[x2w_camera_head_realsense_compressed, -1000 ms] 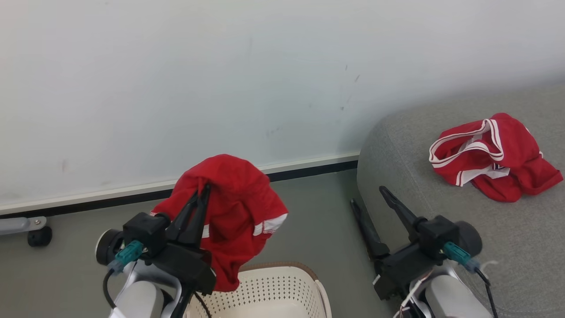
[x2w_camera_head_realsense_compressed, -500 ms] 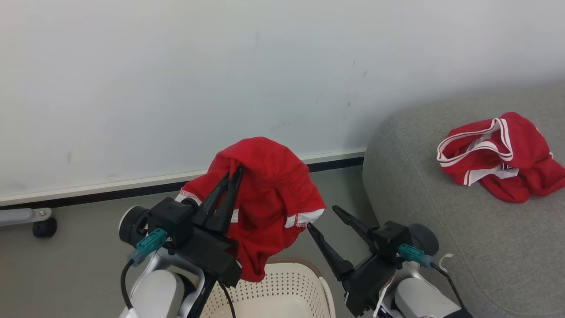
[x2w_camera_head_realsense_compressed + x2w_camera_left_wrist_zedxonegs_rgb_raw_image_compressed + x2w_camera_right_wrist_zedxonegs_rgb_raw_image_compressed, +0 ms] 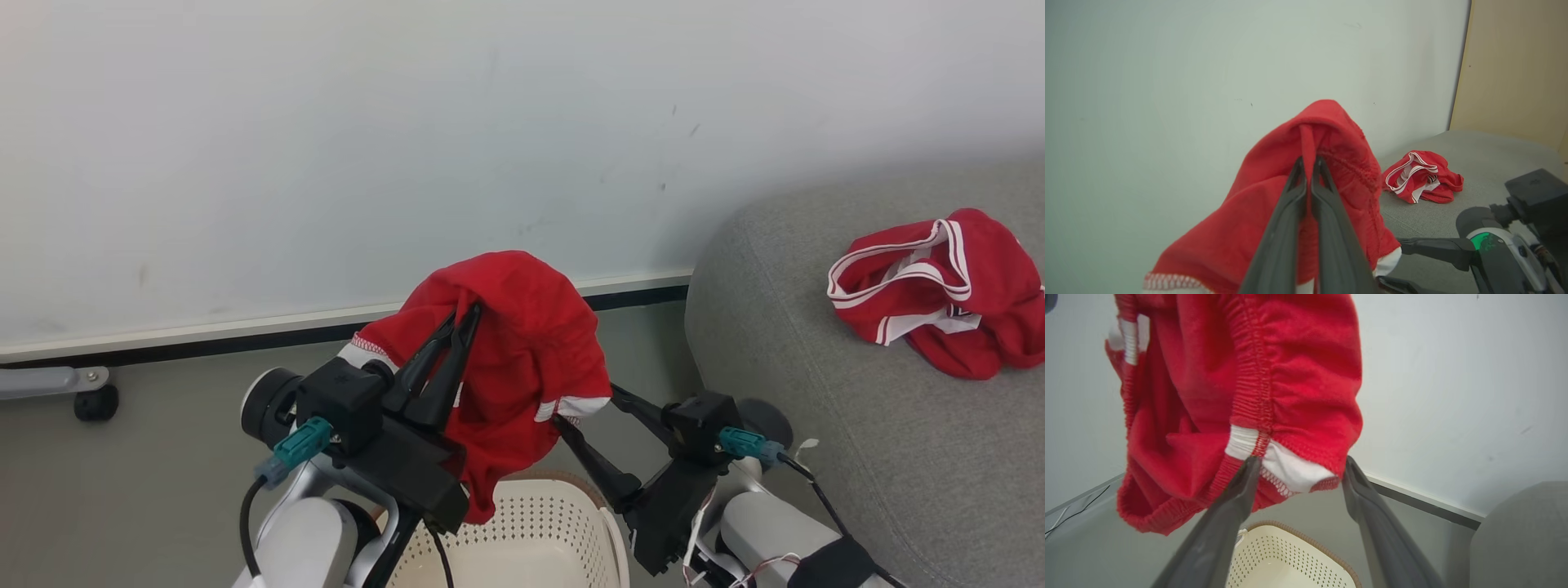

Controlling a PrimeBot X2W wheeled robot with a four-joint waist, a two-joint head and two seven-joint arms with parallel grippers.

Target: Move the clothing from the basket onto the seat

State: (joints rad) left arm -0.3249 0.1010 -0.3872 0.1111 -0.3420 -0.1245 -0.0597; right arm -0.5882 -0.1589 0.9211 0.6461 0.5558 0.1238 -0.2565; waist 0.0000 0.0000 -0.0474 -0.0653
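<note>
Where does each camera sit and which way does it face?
Head view: on the head, looking down at basket and seat; left gripper shut on the held garment, right gripper open.
Left wrist view: on that wrist, along its shut fingers toward the second garment on the seat.
Right wrist view: on that wrist, along its open fingers at the held garment, basket below.
Shared: all three show the held garment.

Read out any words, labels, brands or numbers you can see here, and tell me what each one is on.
No readable text in these pictures.
The loose garment on the seat has a small dark mark by its white trim: too small to read.
The held garment and the basket show no lettering.
</note>
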